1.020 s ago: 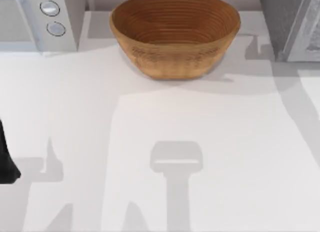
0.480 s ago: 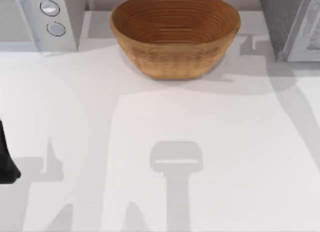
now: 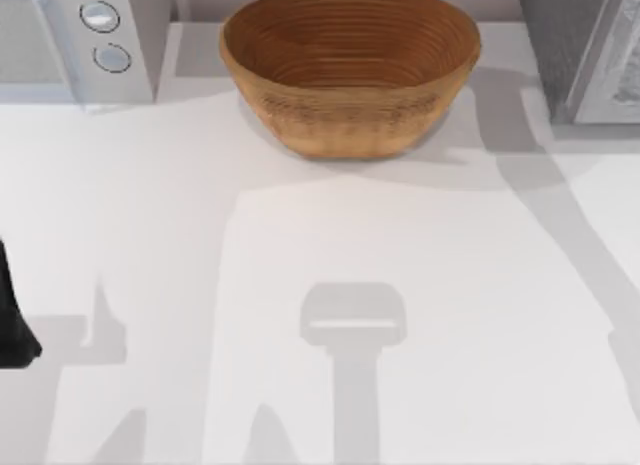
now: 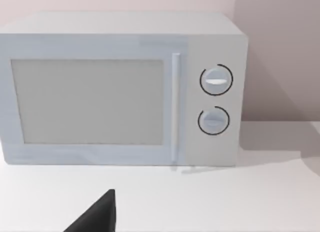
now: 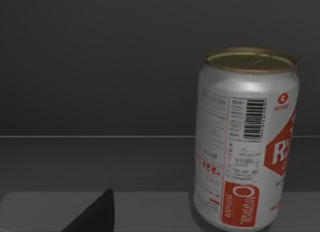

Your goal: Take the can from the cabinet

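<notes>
A silver can with red print and a gold lid stands upright on a shelf inside the dark grey cabinet. A dark part of my right gripper shows low in the right wrist view, short of the can and off to one side, touching nothing. In the top view the cabinet stands at the table's far right corner. My left arm is parked at the table's left edge. A dark part of its gripper faces the microwave.
A brown woven basket sits at the back middle of the white table. A white microwave with two round dials stands at the back left, door shut.
The right arm's shadow on the table's right side has shifted and lengthened beside the cabinet. The left arm has not moved.
</notes>
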`<control>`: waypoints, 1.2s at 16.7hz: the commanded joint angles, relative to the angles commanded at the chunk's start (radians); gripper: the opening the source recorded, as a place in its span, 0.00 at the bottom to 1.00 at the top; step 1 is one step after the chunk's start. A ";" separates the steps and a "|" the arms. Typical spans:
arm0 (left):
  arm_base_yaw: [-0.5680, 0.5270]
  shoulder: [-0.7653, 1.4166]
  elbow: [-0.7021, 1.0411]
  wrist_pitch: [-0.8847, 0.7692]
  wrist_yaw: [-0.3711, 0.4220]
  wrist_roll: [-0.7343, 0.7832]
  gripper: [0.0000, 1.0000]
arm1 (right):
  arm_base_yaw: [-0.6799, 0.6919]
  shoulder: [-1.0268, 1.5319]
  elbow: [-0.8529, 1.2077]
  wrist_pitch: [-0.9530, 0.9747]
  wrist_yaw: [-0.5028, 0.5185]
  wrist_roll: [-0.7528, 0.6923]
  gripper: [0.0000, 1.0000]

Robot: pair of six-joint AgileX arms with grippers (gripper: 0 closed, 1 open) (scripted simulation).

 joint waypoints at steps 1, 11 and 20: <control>0.000 0.000 0.000 0.000 0.000 0.000 1.00 | 0.000 0.000 0.000 0.000 0.000 0.000 1.00; 0.000 0.000 0.000 0.000 0.000 0.000 1.00 | -0.052 0.182 0.206 -0.023 -0.049 0.000 1.00; 0.000 0.000 0.000 0.000 0.000 0.000 1.00 | -0.063 0.227 0.256 -0.028 -0.060 0.000 0.85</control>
